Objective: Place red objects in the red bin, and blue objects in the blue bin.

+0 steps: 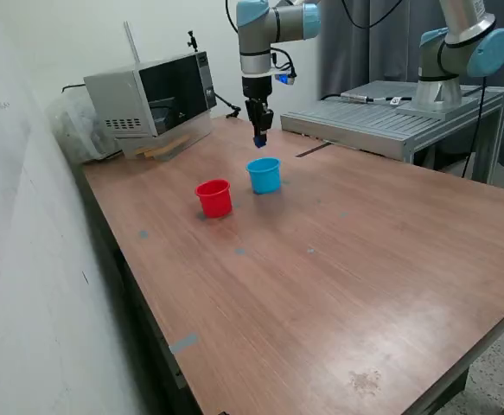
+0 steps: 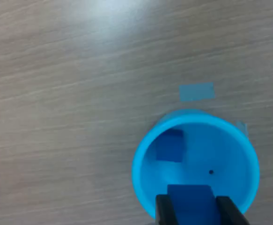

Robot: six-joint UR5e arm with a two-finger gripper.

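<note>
Gripper (image 2: 195, 212) is clamped on a small solid dark-blue cube (image 2: 190, 206), one black finger on each of two opposite flat sides, top face showing between them. In the exterior view the gripper (image 1: 258, 139) hangs above the small round light-blue plastic cup (image 1: 264, 175), cube a dark speck at the fingertips, clear of the rim. In the wrist view the held cube sits over the cup opening (image 2: 230, 140), near its edge rather than dead centre. A second dark-blue cube (image 2: 169, 145) already lies on the cup floor, against the wall.

Small round red plastic cup (image 1: 214, 198) stands just beside the light-blue one on the brown wood-grain table (image 1: 338, 285). No red cubes visible on the table; inside of the red cup can't be seen.

Handling guess: cube looks rigid, light, smooth-faced, so a flat-face pinch is right. Cup looks thin and light, likely to tip or slide if bumped on the rim.
</note>
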